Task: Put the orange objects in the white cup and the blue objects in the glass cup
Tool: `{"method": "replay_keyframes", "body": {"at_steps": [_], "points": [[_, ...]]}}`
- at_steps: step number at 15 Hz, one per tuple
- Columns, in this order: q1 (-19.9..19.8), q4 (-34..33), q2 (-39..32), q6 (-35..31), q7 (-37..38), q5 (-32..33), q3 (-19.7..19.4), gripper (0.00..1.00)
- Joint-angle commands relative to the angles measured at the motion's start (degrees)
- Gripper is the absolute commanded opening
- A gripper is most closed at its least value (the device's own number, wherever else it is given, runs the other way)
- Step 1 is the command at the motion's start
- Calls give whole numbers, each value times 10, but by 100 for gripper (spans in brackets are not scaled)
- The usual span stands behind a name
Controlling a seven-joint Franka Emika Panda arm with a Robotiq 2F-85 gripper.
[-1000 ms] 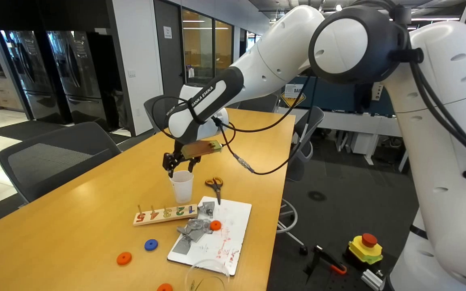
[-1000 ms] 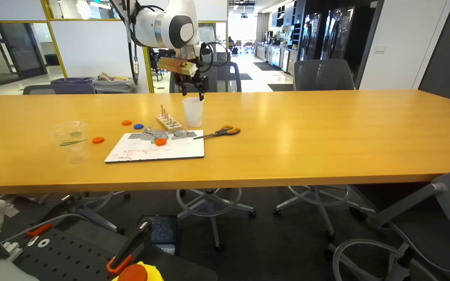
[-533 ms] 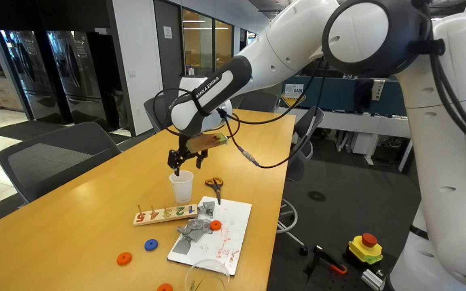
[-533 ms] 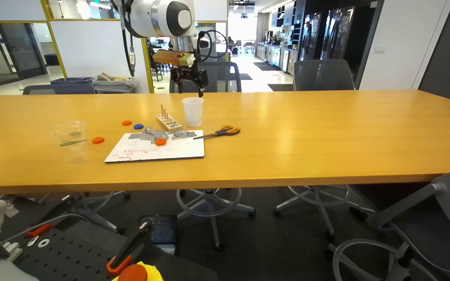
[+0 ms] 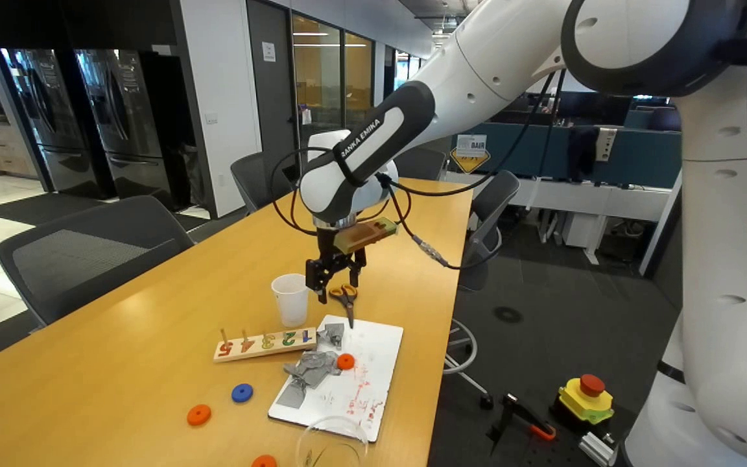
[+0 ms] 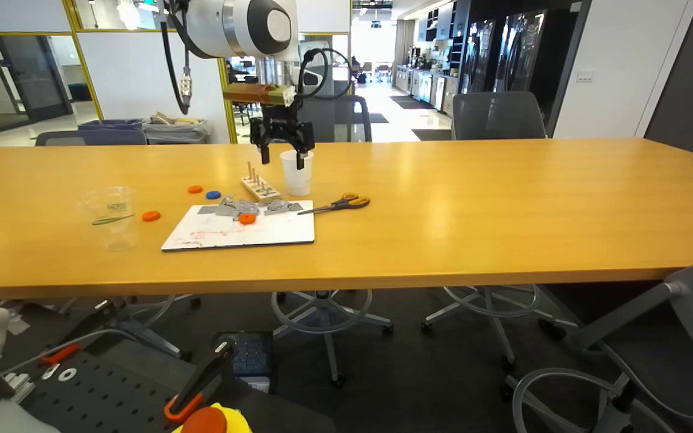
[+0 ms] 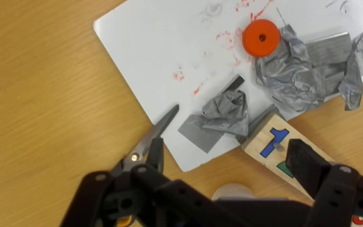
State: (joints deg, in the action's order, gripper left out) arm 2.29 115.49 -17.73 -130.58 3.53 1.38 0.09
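1. A black gripper hangs above a wooden table, jaws spread well apart, near the white cup; in an exterior view it blocks part of the rim.
2. The white cup stands upright just beside a number strip painted with colored digits.
3. One orange disc sits on a board, touching crumpled grey tape in the wrist view.
4. A second orange disc lies on the table near a blue disc.
5. A third orange disc lies near the glass cup, which stands upright, well apart from the white cup.
6. Scissors rest with their blades across the board's edge, handles on the table.
7. In an exterior view, a mesh chair stands beside the table; a red-topped yellow button box sits near the foot of the white arm.
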Motion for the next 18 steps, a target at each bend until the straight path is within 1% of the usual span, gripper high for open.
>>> {"method": "replay_keyframes", "body": {"at_steps": [1, 5, 9, 14, 18], "points": [[-6, 71, 20, -66, -33, 6, 4, 100], [-10, 131, 13, -156, -90, 0, 16, 100], [-23, 178, 24, -211, -174, -17, 43, 100], [-38, 195, 21, -232, -239, -40, 78, 100], [-39, 202, 18, -233, -260, -40, 88, 100]]}}
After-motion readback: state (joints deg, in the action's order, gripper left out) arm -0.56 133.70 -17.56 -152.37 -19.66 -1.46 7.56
